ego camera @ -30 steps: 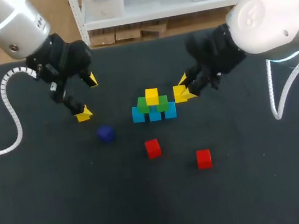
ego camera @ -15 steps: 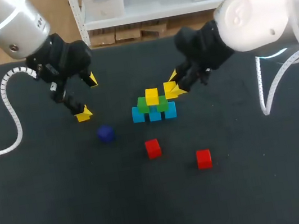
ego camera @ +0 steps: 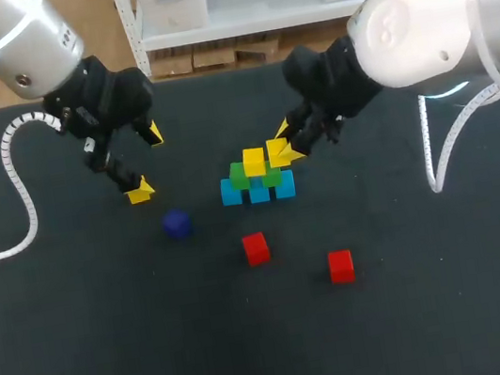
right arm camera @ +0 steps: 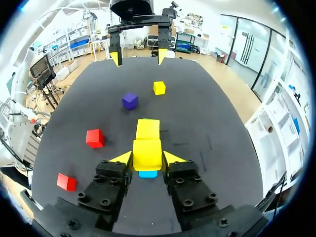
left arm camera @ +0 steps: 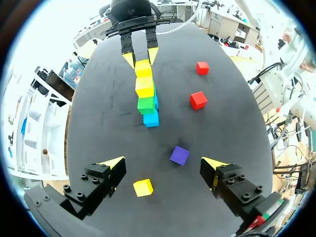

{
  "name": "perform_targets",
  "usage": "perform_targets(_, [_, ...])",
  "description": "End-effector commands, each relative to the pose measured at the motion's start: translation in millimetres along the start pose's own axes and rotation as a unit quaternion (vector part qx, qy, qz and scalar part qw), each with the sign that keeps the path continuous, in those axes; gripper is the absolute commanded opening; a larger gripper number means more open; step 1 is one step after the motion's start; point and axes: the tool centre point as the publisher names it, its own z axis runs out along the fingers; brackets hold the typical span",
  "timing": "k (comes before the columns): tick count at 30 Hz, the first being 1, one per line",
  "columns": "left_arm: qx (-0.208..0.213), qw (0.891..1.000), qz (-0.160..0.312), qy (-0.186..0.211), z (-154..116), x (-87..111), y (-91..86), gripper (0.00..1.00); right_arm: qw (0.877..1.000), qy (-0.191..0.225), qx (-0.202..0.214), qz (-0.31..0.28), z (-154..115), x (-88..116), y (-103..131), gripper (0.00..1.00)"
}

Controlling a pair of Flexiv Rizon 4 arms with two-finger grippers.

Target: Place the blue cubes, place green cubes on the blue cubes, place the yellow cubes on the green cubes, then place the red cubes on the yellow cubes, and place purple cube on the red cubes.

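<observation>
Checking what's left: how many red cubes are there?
2: the left red cube and the right red cube, both loose on the table, apart from the stack. None seems hidden.

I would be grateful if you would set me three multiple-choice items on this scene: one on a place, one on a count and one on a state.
1. Where is the purple cube?
A. Atop a green cube.
B. On the table, apart from the stack.
C. Inside a bowl.

2. How many red cubes lie on the table?
A. One.
B. Four.
C. Two.

3. What state is the right hand in?
A. Shut on a yellow cube.
B. Open and empty.
C. Shut on a blue cube.

Answers:
1 B: the head view shows it alone beside the stack.
2 C: two show, both clear of the stack.
3 A: in the right wrist view both fingers press the cube's sides.
</observation>
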Motion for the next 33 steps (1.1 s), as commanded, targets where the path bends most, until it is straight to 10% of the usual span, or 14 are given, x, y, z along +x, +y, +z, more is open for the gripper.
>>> perform_targets(1, [-0.001, 1.0, 0.001, -0.002, 0.1, 1.2, -1.1, 1.0, 1.0, 0.0, -0.002, 0.0, 2.2, -1.5, -2.3, 0.0])
perform_targets(33, [-0.001, 1.0, 0.001, -0.002, 0.1, 1.2, -1.1, 1.0, 1.0, 0.0, -0.008, 0.003, 7.4, -0.9, -3.2, 0.0])
